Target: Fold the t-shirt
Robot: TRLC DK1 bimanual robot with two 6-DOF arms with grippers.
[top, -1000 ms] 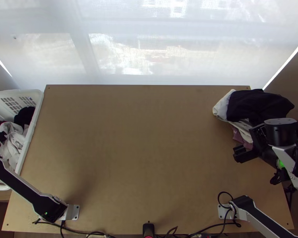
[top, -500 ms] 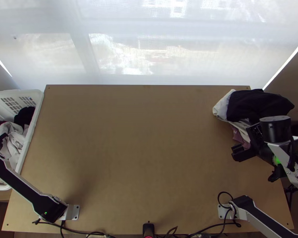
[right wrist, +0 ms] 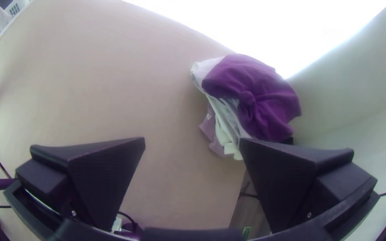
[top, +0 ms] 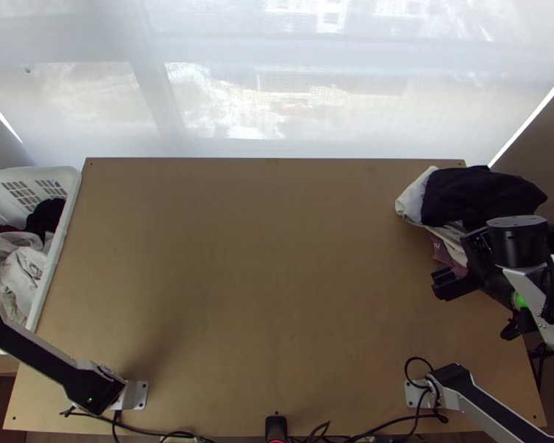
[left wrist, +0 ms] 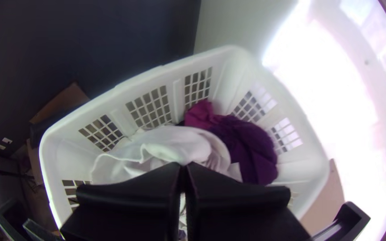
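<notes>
The light wooden table (top: 277, 258) stretches between the two grippers. The white basket (left wrist: 242, 58) surrounds the cloths just beyond the left gripper (left wrist: 183, 165), whose fingers are closed together — I can't tell whether they pinch any fabric. The clothes pile (top: 445, 235) lies near the right gripper (top: 456, 267), whose fingers stand wide apart with nothing gripped; a dark garment (top: 484, 196) tops it, over pale layers and a mauve cloth (right wrist: 208, 127). Right at the left gripper's tips, a white cloth (left wrist: 170, 140) lies bunched — whether it's the t-shirt, I can't tell. Beside that, a little farther from those tips, sits a smaller crumpled purple cloth (left wrist: 246, 143).
</notes>
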